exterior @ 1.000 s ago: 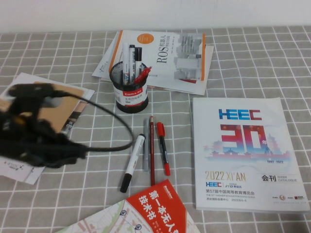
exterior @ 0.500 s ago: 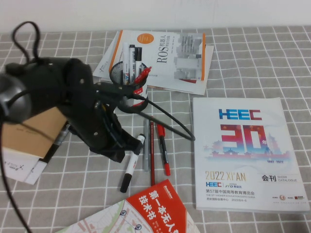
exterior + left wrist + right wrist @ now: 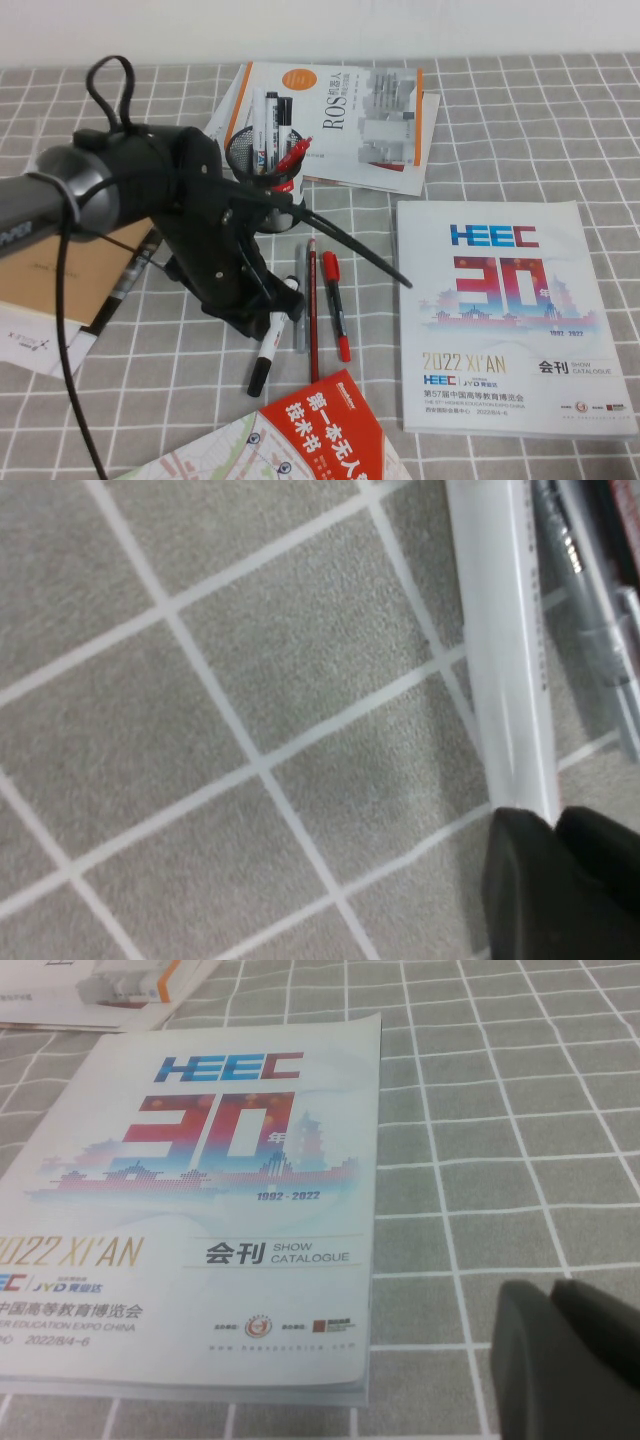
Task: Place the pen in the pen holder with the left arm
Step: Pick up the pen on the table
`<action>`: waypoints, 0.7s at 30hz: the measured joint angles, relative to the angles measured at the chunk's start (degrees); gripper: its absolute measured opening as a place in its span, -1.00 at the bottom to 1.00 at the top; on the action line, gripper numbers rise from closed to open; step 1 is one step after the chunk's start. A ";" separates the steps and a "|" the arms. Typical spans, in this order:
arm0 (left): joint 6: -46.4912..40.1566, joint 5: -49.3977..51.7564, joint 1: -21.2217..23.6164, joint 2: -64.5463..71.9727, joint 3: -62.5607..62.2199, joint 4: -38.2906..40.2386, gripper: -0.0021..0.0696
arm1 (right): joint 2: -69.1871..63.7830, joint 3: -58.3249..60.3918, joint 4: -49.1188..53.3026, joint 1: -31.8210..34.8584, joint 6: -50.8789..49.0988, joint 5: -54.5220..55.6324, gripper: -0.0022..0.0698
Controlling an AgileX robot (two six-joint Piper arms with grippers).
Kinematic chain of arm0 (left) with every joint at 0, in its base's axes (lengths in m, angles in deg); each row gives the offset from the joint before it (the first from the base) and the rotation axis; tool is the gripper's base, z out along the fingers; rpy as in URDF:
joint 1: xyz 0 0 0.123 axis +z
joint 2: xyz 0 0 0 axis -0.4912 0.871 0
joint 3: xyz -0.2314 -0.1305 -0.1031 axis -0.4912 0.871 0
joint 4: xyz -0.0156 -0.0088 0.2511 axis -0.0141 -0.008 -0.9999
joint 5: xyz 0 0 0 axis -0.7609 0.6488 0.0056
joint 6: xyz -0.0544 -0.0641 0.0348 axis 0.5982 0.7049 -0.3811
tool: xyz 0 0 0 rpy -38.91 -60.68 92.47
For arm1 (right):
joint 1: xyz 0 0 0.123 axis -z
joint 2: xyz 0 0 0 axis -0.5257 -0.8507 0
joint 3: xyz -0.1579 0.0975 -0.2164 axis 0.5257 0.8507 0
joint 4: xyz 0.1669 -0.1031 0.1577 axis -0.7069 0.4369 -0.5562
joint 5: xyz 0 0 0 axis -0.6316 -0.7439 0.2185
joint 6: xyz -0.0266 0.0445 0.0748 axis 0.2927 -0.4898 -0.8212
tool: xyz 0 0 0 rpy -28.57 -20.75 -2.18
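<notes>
The pen (image 3: pixel 271 345), a white marker with a black cap, lies on the checked cloth; part of its barrel is hidden under my left arm. In the left wrist view its white barrel (image 3: pixel 505 660) runs up to my left gripper (image 3: pixel 553 820), whose fingers are shut together right over it. In the high view my left gripper (image 3: pixel 266 312) is low over the pen. The pen holder (image 3: pixel 250 158), a black mesh cup holding several pens, stands behind the arm and is partly hidden. My right gripper (image 3: pixel 553 1295) is shut and empty over the cloth, beside the catalogue.
A thin grey pen (image 3: pixel 300 332), a red pencil (image 3: pixel 312 330) and a red-capped pen (image 3: pixel 337 305) lie right of the marker. The HEEC catalogue (image 3: pixel 500 310) is at the right, a ROS book (image 3: pixel 350 120) at the back, a red booklet (image 3: pixel 320 425) in front, papers (image 3: pixel 50 290) at the left.
My left arm has swung in from the left edge and come down over the row of pens; its gripper now sits over the white marker. The pens have not moved.
</notes>
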 joint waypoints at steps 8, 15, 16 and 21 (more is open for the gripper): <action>-2.92 -0.08 0.00 1.69 -0.21 1.22 -0.20 | 0.00 0.00 0.00 0.00 0.00 0.00 -0.97; -3.06 -3.10 0.00 2.00 -1.19 1.40 -0.13 | 0.00 0.00 0.00 0.00 0.00 0.00 -0.97; -3.06 -3.41 0.00 2.26 -1.30 1.40 -0.12 | 0.00 0.00 0.00 0.00 0.00 0.00 -0.97; -3.06 -5.21 -0.79 4.18 -1.29 0.29 -0.12 | 0.00 0.00 0.00 0.00 0.00 0.00 -0.97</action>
